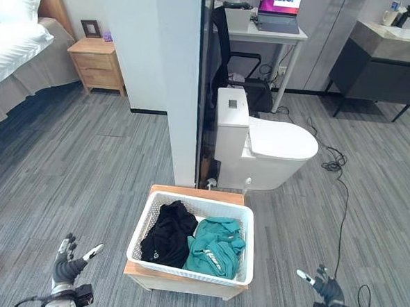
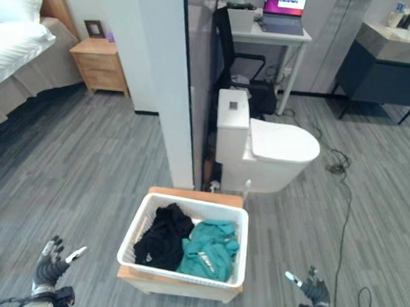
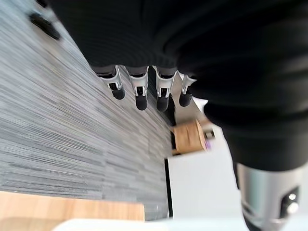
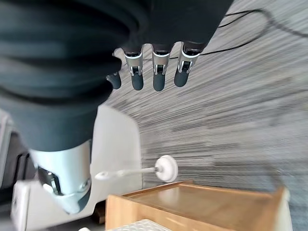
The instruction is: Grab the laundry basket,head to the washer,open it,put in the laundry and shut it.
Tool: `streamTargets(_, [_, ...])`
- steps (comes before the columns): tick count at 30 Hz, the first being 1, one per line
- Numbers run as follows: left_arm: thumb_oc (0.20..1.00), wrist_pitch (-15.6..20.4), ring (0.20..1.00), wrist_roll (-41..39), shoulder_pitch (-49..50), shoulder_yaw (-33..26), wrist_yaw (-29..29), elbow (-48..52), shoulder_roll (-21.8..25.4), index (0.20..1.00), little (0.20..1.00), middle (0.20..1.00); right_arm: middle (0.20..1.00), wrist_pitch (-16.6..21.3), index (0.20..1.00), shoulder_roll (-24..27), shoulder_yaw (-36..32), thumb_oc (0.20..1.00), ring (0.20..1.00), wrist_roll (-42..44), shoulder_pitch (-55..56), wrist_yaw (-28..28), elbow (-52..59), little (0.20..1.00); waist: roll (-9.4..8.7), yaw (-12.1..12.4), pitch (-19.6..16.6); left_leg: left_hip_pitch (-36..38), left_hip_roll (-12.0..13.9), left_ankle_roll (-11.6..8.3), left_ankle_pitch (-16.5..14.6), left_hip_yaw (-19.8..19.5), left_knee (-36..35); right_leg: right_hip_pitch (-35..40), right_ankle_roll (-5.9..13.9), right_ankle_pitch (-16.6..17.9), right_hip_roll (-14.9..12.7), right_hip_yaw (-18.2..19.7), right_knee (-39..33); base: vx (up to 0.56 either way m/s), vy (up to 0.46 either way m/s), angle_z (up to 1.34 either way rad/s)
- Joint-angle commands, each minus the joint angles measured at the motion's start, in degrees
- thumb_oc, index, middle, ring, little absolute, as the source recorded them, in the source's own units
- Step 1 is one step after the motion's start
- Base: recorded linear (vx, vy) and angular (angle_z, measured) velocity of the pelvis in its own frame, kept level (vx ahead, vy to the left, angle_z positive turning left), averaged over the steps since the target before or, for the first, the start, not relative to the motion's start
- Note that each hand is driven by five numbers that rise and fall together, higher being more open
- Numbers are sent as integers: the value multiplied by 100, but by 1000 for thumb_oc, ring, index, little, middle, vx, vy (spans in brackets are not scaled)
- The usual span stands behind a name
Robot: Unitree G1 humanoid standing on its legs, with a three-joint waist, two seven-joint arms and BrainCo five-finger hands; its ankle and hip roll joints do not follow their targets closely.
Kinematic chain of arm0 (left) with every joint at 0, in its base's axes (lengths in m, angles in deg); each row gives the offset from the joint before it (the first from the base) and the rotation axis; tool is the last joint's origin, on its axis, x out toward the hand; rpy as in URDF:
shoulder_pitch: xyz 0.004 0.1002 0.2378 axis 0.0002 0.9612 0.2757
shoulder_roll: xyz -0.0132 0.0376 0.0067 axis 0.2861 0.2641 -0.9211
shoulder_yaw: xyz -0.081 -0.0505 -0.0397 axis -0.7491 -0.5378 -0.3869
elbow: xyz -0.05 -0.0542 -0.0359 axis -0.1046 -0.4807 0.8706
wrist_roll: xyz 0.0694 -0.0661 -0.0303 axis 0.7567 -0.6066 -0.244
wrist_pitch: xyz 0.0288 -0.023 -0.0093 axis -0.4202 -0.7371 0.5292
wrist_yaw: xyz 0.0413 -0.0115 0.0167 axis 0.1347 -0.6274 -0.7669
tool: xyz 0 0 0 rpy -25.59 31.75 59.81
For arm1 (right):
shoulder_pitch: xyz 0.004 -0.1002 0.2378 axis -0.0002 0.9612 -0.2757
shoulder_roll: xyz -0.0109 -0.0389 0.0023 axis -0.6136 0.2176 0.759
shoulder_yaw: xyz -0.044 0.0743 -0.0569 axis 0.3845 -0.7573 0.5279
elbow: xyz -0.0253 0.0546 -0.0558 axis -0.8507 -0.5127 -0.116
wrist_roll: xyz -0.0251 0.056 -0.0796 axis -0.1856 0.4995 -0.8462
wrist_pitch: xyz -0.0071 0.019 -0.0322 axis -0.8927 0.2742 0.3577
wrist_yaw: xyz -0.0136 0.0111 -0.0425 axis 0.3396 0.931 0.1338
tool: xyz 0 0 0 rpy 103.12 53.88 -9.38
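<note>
Laundry basket (image 1: 244, 248) lies crosswise in front of robot; left robot hand (image 1: 68, 263) and right robot hand (image 1: 325, 287) spread wide.

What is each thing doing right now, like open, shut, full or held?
laundry basket: on a low wooden stand, unheld, holding clothes
black garment: heaped in the basket's left half
teal garment: heaped in its right half
left hand: open, holds nothing
right hand: open, holds nothing
toilet: lid shut
laptop: open, screen lit

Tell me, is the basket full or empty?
Partly full. The basket holds a black garment and a teal garment; bare mesh shows near its far rim.
</note>
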Motion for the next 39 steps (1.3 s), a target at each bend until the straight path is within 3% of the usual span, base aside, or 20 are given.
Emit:
streamTargets(1, [1000, -254, 1000, 316, -861, 219, 260, -188, 611, 1000, 1000, 1000, 1000, -147, 1000, 403, 235, 1000, 1000, -387, -649, -126, 200, 1000, -170, -38, -123, -200, 39, 24, -163, -64, 223, -172, 150, -133, -264, -130, 457, 58, 14, 19])
streamTargets(6, [1000, -466, 1000, 312, -1436, 408, 279, -422, 831, 1000, 1000, 1000, 1000, -293, 1000, 497, 570, 1000, 1000, -483, -1237, -161, 90, 1000, -130, -31, -24, -245, 79, 12, -114, -66, 188, -236, 148, -125, -232, -134, 433, -20, 5, 1])
streamTargets(9, [1000, -806, 1000, 115, -2117, 705, 348, -728, 974, 1000, 1000, 1000, 1000, -537, 1000, 404, 1019, 1000, 1000, -616, -1950, -162, -8, 1000, -85, -15, 236, -450, 98, 20, -37, -65, 219, -436, 120, -123, -191, -84, 469, -124, 9, -2])
streamTargets(14, [1000, -1077, 1000, -269, -2737, 1268, 641, -1171, 1164, 1000, 1000, 1000, 1000, -710, 1000, 266, 1442, 1000, 1000, -543, -2499, -237, -203, 1000, 7, -66, 570, -689, 82, 25, 52, -52, 273, -695, 92, -79, -194, -9, 555, -148, 20, -1])
streamTargets(18, [1000, -1121, 1000, -300, -2908, 1365, 655, -1259, 1213, 1000, 1000, 1000, 1000, -738, 1000, 252, 1500, 1000, 1000, -522, -2600, -230, -229, 1000, 26, -72, 647, -749, 77, 22, 69, -47, 305, -758, 90, -69, -194, -5, 589, -108, -7, -1])
streamTargets(19, [1000, -1220, 1000, -397, -4224, 1966, 395, -1877, 1320, 1000, 1000, 1000, 1000, -791, 1000, 128, 1843, 1000, 1000, -369, -3211, -77, -272, 1000, 107, -112, 1238, -1200, 45, 11, 196, -101, 518, -1200, 78, 15, -224, 35, 828, -309, -37, -2])
streamTargets(31, [1000, -1154, 1000, -745, -5332, 2950, 323, -2797, 937, 1000, 1000, 1000, 1000, -717, 1000, 69, 2172, 1000, 1000, -260, -3787, 239, -455, 1000, 286, -206, 1702, -1640, 0, -19, 366, -113, 612, -1585, 73, 124, -293, 19, 929, -68, -8, 3])
streamTargets(36, [1000, -1102, 1000, -648, -5483, 2972, 174, -2843, 866, 1000, 1000, 1000, 1000, -665, 1000, -45, 2208, 1000, 1000, -268, -3822, 326, -437, 1000, 318, -224, 1757, -1629, -15, -26, 382, -95, 557, -1589, 75, 131, -289, 12, 895, 2, 0, 1])
streamTargets(39, [1000, -1053, 1000, -318, -5368, 2652, -64, -2329, 1112, 1000, 1000, 1000, 1000, -619, 1000, -45, 2072, 1000, 1000, -336, -3587, 328, -290, 1000, 326, -186, 1743, -1578, -20, -23, 318, -104, 551, -1548, 78, 91, -293, 8, 894, 22, -13, 0])
